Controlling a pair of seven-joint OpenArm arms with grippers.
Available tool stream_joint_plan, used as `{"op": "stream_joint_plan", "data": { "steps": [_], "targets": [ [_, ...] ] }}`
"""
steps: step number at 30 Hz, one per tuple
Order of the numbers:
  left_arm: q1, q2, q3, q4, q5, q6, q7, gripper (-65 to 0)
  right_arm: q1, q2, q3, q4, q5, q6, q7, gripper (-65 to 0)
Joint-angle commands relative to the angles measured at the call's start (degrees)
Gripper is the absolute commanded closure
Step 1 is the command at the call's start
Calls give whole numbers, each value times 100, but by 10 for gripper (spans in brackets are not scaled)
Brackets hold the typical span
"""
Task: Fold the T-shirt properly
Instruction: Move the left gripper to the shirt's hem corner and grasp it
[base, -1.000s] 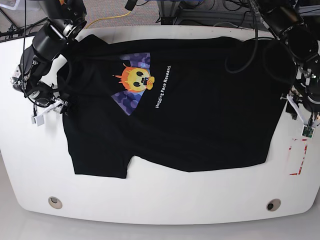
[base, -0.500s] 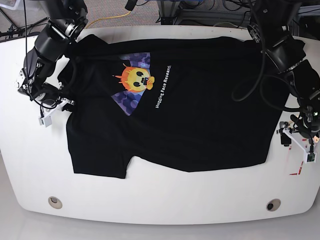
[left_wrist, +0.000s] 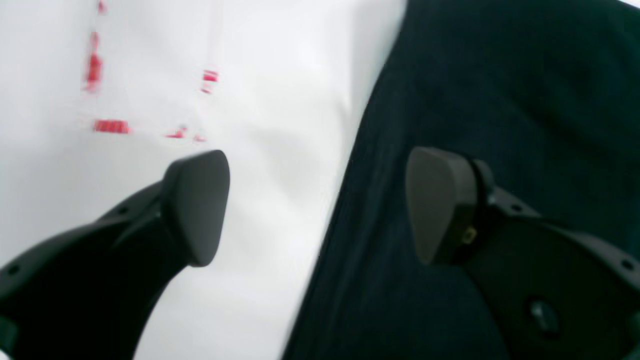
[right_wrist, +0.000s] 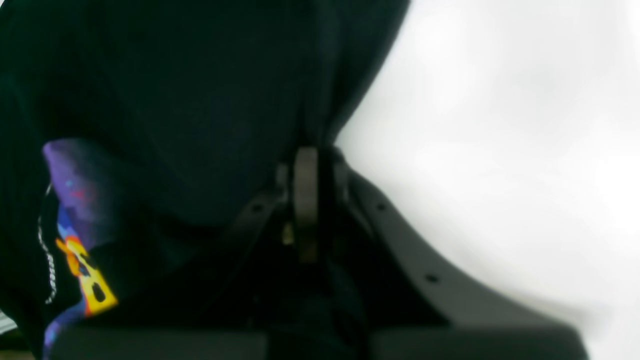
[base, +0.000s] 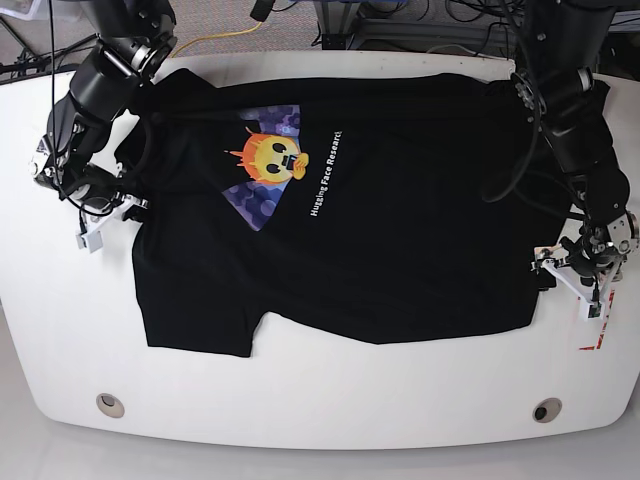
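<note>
The black T-shirt lies spread flat on the white table, its orange face print toward the left. My right gripper is at the shirt's left edge. In the right wrist view it is shut on a pinched fold of the T-shirt, with the print at the lower left. My left gripper is at the shirt's right edge. In the left wrist view it stands open astride that edge, one finger over the T-shirt, the other finger over bare table.
Red tape marks lie on the table right of the shirt, also seen as red marks in the left wrist view. Two round holes sit near the front edge. Cables and a yellow cord lie behind the table.
The left arm has swung down and in from the table's right side to the shirt's right edge. The right gripper has shut on the shirt's left edge, drawing it slightly.
</note>
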Motion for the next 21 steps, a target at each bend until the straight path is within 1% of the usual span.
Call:
{"op": "stream_joint_plan", "data": {
  "steps": [1, 2, 5, 10, 16, 21],
  "targets": [
    [-300, -133, 3, -376, -108, -29, -391, -519, 117, 109, 3, 105, 97, 43, 62, 0],
    [-396, -194, -6, -631, -108, -29, -532, -519, 117, 109, 3, 105, 97, 43, 62, 0],
    [-590, -221, 21, -1220, -108, -64, -751, -519, 117, 109, 3, 105, 97, 43, 62, 0],
    [-810, -203, 3, -1581, -108, -486, -778, -519, 117, 109, 20, 105, 97, 43, 62, 0],
    [-783, -194, 21, -1616, -108, -513, -927, -519, 117, 109, 20, 105, 97, 43, 62, 0],
    [-783, -168, 276, -1633, -108, -513, -927, -519, 117, 109, 29, 105, 97, 43, 62, 0]
  ]
}}
